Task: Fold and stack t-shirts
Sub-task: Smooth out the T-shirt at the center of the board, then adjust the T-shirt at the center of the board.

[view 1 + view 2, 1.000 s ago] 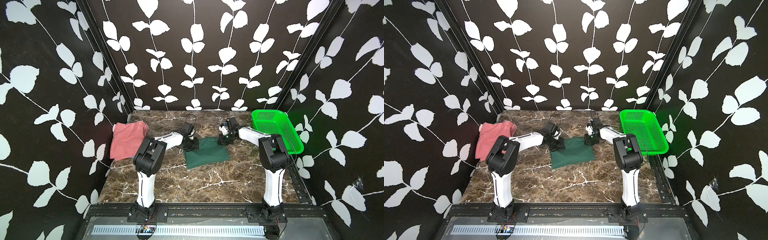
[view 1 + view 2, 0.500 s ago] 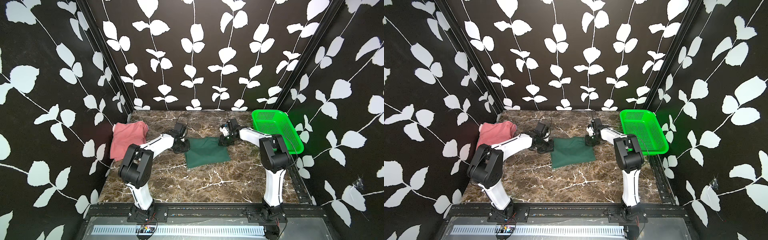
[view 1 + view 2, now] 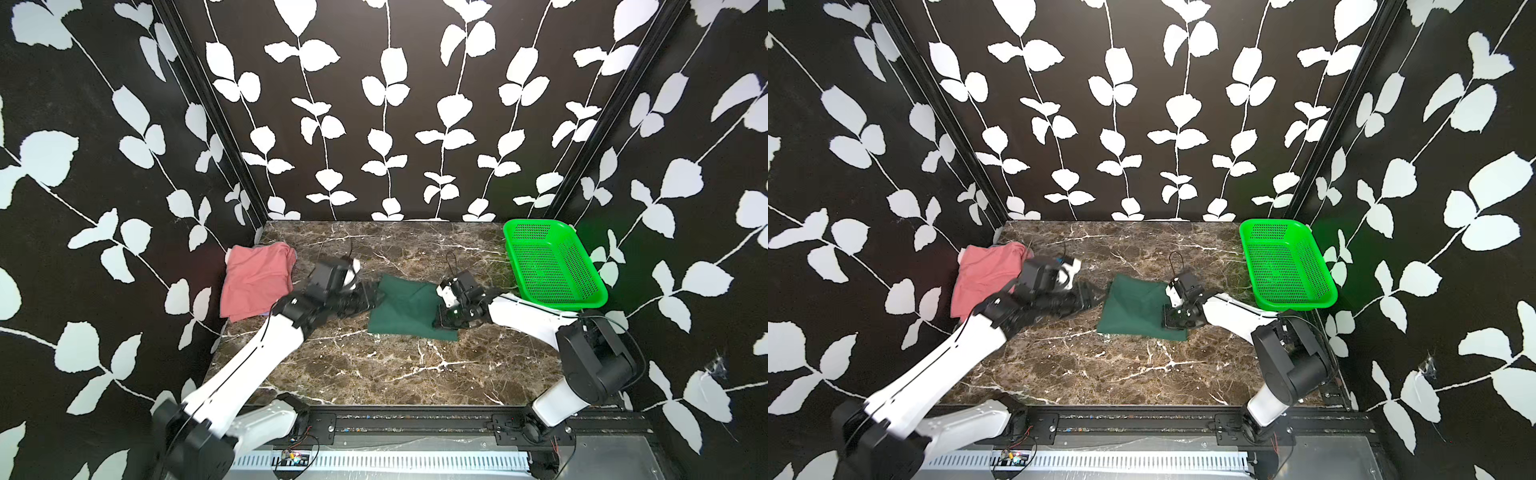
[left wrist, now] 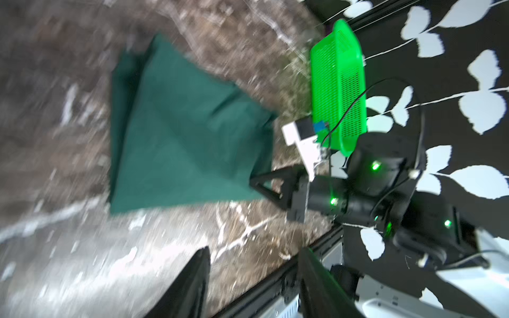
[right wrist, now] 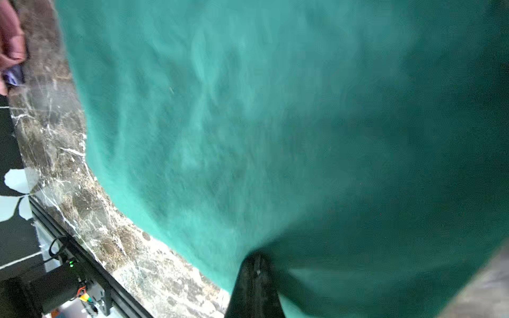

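Dark green t-shirt [image 3: 405,307] is lying loosely folded on the marble desk [image 3: 374,374], pretty much dead centre of the frame in both top views, and the right gripper [image 3: 441,321] has its jaws pinched tight on the shirt's right-hand edge. The left gripper [image 4: 253,286] sits just off the shirt's left edge, jaws spread apart with nothing between them. Salmon-pink t-shirt [image 3: 257,282] is bunched at the left edge of the desk with a sliver of lavender t-shirt [image 5: 12,75] showing at its edge, and the green basket [image 3: 552,266] is over on the right.

Green basket [image 3: 552,270] (perforated) on marble tabletop [image 3: 395,374]
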`<state>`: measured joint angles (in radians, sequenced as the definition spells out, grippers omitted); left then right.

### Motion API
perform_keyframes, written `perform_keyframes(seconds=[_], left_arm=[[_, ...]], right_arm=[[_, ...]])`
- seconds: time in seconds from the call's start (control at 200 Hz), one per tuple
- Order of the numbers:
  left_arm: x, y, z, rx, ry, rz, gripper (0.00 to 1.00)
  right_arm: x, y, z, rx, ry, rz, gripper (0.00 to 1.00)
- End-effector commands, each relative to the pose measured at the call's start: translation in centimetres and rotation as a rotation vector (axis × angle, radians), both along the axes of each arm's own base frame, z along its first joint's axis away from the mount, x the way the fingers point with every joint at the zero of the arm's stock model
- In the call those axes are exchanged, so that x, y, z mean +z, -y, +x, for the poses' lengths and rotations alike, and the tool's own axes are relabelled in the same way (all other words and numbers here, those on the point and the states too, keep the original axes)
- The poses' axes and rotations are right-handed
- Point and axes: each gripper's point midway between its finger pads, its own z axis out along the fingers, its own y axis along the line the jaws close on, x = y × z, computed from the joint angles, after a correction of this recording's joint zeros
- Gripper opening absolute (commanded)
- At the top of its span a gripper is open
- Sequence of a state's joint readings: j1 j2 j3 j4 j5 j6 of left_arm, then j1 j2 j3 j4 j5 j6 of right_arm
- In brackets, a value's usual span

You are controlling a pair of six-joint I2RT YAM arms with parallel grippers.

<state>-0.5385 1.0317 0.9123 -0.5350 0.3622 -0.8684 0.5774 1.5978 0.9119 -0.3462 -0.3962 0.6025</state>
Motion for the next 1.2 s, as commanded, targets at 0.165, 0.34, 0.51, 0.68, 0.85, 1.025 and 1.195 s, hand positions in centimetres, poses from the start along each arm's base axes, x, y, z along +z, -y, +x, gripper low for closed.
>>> perform_keyframes(seconds=[0.165, 0.34, 0.51, 0.68, 0.85, 1.025, 1.195], left_arm=[[-3.2, -4.6, -4.8, 0.178, -0.1, -0.001, 0.54], [-2.2, -5.3, -5.2, 0.194, -0.072, -0.001, 0.53], [-2.7, -5.6, -5.3, 0.211, -0.101, 0.023, 0.52], [-2.3, -6.5, -4.7, 0.293, -0.108, 0.033, 0.52], [-1.7, -7.8, -4.6, 0.369, -0.124, 0.072, 0.5], [-1.9, -7.2, -4.4, 0.366, -0.151, 0.054, 0.5], [-2.7, -6.7, -4.9, 0.338, -0.183, 0.037, 0.48]], right_arm=[[0.9, -3.3, 2.3, 0.073, 0.031, -0.013, 0.0], [-0.4, -3.1, 1.8, 0.097, 0.015, -0.038, 0.0], [-2.6, -1.8, 0.6, 0.129, -0.017, -0.117, 0.0], [-3.1, -3.9, -1.5, 0.114, -0.066, -0.077, 0.0], [-1.6, -9.5, -5.1, 0.231, -0.13, -0.002, 0.0], [-0.9, -14.6, -5.3, 0.341, -0.139, 0.065, 0.0], [0.6, -18.2, -2.0, 0.413, -0.061, 0.069, 0.0]])
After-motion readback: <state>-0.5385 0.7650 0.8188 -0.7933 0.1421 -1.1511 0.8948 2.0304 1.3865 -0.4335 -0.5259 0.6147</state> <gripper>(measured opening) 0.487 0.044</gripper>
